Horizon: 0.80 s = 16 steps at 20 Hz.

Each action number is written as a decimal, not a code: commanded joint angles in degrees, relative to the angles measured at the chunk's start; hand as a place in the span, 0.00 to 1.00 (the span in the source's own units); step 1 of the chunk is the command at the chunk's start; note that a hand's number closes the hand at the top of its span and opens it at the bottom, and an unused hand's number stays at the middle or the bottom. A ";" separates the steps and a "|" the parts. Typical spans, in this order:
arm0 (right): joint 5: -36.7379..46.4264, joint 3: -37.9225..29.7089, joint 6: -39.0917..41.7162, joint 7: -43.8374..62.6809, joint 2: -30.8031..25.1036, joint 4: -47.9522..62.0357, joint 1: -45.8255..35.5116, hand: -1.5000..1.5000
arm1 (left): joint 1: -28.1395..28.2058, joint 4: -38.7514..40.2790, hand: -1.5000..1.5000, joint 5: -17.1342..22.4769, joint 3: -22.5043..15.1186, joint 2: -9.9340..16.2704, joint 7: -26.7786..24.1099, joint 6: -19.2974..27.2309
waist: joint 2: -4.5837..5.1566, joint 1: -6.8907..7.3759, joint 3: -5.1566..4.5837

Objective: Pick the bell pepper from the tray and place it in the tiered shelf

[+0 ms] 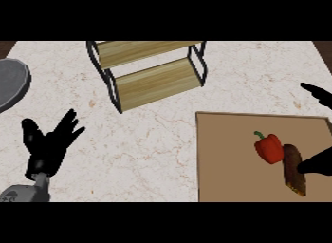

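Observation:
A red bell pepper [270,148] with a green stem lies on the brown tray [232,161] at the lower right. My right hand [326,160] comes in from the right edge, just right of the pepper, fingers spread wide and holding nothing; its upper fingers [321,97] reach above the tray's far edge. The tiered shelf [151,71] with two wooden boards in a black wire frame stands at the top centre. My left hand [48,140] rests open at the lower left, fingers up.
A dark brown oblong item [293,171] lies on the tray beside the pepper, partly under my right hand. A grey round plate [4,85] sits at the left edge. The marble counter [148,142] stretches between shelf and tray.

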 commanded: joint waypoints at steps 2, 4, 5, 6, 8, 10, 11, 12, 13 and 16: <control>6.71 3.95 1.79 5.14 4.22 -1.73 -1.00 0.00 | 1.44 -2.82 0.50 -1.12 0.26 -0.71 3.75 1.07 | 0.12 -0.20 -0.21; 9.98 6.06 1.35 6.02 7.31 0.71 -2.09 0.00 | -2.41 2.50 0.50 -1.83 0.56 -2.60 2.81 0.83 | 0.23 -0.39 -0.22; 9.52 4.51 2.99 8.68 6.99 1.34 -4.47 0.00 | -0.10 1.60 0.50 -0.45 2.61 0.39 2.54 -2.41 | 0.20 -0.20 -0.23; 11.12 4.11 2.65 6.46 7.35 0.42 -0.48 0.00 | -0.42 4.14 0.50 -1.53 2.21 -1.75 0.12 -2.13 | 0.18 -0.57 -0.22; 13.36 3.30 2.08 4.33 8.79 3.60 0.31 0.00 | 2.28 3.50 0.50 -1.97 2.79 -1.15 -2.36 -3.64 | 0.19 -0.40 -0.21; 15.50 3.04 2.23 7.21 8.97 -1.66 2.94 0.00 | 1.77 -0.18 0.50 -3.85 0.95 -3.74 1.27 0.15 | 0.10 -0.63 -0.20; 16.19 3.82 3.68 8.99 9.31 0.64 -0.73 0.00 | 0.55 -2.04 0.50 -2.46 1.68 -2.42 5.69 -0.08 | 0.13 -0.35 -0.20; 18.85 4.39 1.93 9.03 12.40 0.83 0.16 0.00 | 0.06 1.12 0.50 -2.94 3.09 -2.48 2.92 -1.35 | 0.16 -0.47 -0.21; 21.04 5.68 1.49 7.73 12.93 1.41 1.99 0.00 | 3.67 -2.10 0.50 -3.80 2.29 -2.59 1.66 -1.05 | 0.13 -0.35 -0.20; 23.88 4.17 0.80 2.45 15.01 4.91 2.36 0.00 | 0.98 1.18 0.50 -3.98 3.59 -3.48 1.69 -1.84 | 0.20 -0.47 -0.20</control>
